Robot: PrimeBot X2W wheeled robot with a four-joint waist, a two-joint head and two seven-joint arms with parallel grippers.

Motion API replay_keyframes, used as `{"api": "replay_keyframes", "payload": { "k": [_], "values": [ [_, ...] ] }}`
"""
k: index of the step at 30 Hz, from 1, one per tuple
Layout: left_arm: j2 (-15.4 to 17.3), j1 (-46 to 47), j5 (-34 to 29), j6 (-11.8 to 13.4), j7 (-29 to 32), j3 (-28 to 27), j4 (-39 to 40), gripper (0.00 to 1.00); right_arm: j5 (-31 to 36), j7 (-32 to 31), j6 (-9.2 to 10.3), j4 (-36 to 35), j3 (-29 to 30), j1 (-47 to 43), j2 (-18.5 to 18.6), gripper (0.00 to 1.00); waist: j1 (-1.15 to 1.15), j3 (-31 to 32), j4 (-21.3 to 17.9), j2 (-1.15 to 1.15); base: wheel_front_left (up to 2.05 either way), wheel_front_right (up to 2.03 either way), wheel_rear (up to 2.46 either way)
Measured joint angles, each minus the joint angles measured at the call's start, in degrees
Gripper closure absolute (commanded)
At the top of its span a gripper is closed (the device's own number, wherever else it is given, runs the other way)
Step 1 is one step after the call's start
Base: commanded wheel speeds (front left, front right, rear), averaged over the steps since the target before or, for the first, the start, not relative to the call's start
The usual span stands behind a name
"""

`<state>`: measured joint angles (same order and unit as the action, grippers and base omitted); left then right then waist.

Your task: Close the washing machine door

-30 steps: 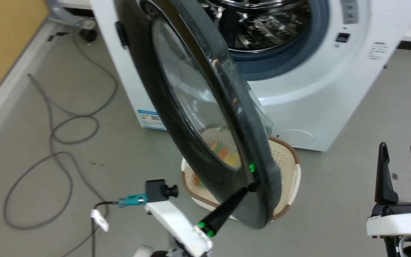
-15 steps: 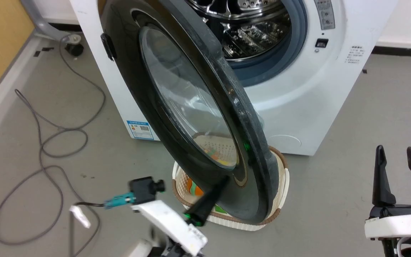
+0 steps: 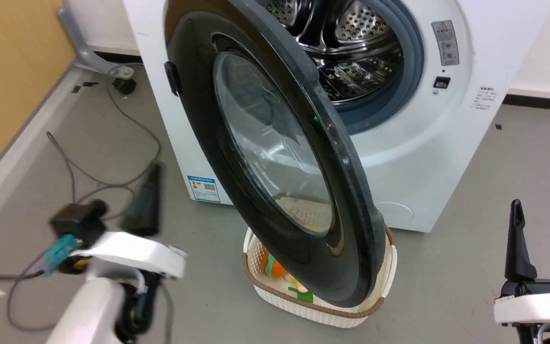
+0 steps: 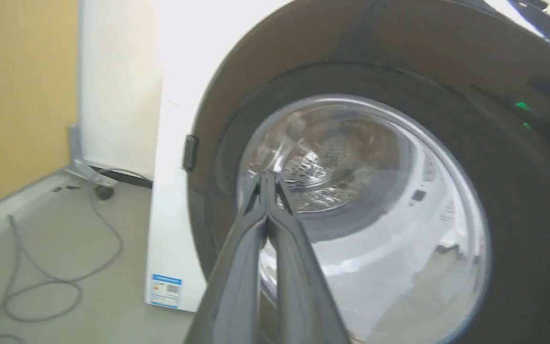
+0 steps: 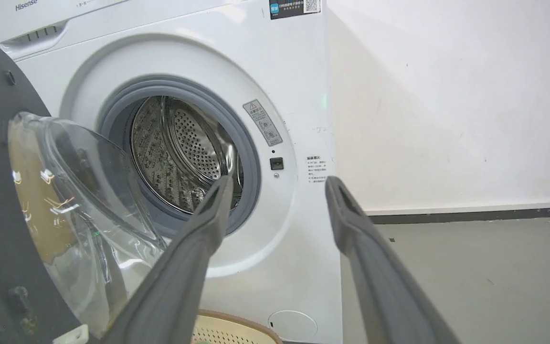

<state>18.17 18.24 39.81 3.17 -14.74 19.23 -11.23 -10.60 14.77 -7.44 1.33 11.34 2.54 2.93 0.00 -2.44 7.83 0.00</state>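
Note:
The washing machine [image 3: 413,157] is a white front-loader with its steel drum showing. Its washing machine door [image 3: 351,239], glossy black with a clear bowl window, stands partly open, hinged at the left and swung out toward me. In the head view my left gripper [image 3: 155,168] is blurred at the lower left, shut and empty, left of the door and apart from it. The left wrist view shows the shut left gripper [image 4: 266,176] pointing at the door [image 4: 518,215]. My right gripper [image 3: 536,206] stands open at the lower right. Its open fingers [image 5: 208,224] frame the washing machine [image 5: 303,71].
A cream basket [image 3: 375,296] with coloured items sits on the floor under the door's lower rim. A grey cable [image 3: 127,110] loops over the floor at the left, near a yellow wall [image 3: 12,57] with a pale skirting. Grey floor lies to the machine's right.
My left gripper has come off the door's lower rim and swung away to the left. The head camera has shifted. The right gripper has stayed put.

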Motion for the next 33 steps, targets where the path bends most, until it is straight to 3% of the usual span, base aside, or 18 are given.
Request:
{"api": "replay_keyframes", "payload": {
  "k": [5,9,10,11,14,15,16,24,33],
  "values": [
    [-1.7,-4.9,-16.4,6.4,0.0,-8.3,6.2,1.00,0.0,0.0,0.00,-1.2,-0.2,0.0,0.0,0.00,0.00,0.7,0.7,0.00,0.00,0.00,0.00],
    [-3.2,-9.6,-24.1,9.2,0.0,-11.7,9.7,1.00,0.0,0.0,0.00,-3.2,-0.4,0.3,0.0,0.00,0.00,0.9,1.1,0.00,0.00,0.00,0.00],
    [-3.5,-10.6,-25.4,9.5,0.0,-12.2,10.4,0.58,-0.2,0.0,0.00,-4.0,-0.5,0.7,0.0,0.00,0.00,0.9,1.2,0.00,0.00,0.00,0.00],
    [-3.4,-11.5,-27.3,9.8,0.0,-12.4,10.9,0.00,-0.9,0.0,0.00,-4.8,-0.7,1.5,0.0,0.00,0.00,0.9,1.3,0.00,0.00,0.00,0.00],
    [-4.8,-14.1,-29.1,9.7,0.0,-13.1,11.9,0.00,-1.7,0.0,0.00,-8.0,-1.2,4.3,0.0,0.00,0.00,0.8,1.6,0.00,0.00,0.00,0.00],
    [-5.5,-14.8,-29.1,9.1,0.0,-13.3,12.2,0.00,-2.2,0.0,0.01,-9.4,-1.8,5.4,0.0,0.57,0.00,0.7,1.8,0.00,0.00,0.00,0.00],
    [-6.1,-15.3,-29.1,8.5,0.0,-13.5,12.3,0.00,-2.2,0.0,0.00,-10.9,-3.0,6.4,0.0,1.00,0.00,0.7,2.0,0.00,0.00,0.00,0.00],
    [-8.5,-17.3,-32.7,6.7,0.0,-15.5,12.7,0.00,-6.6,0.0,0.01,-22.2,-12.2,13.3,0.1,1.00,0.00,0.5,3.3,0.00,0.00,0.00,0.00],
    [-10.5,-18.3,-34.7,5.1,0.0,-17.8,12.8,0.00,-12.1,0.0,0.00,-27.0,-29.4,14.6,6.2,1.00,0.00,0.2,3.8,0.00,0.00,0.00,0.00]
  ]
}}
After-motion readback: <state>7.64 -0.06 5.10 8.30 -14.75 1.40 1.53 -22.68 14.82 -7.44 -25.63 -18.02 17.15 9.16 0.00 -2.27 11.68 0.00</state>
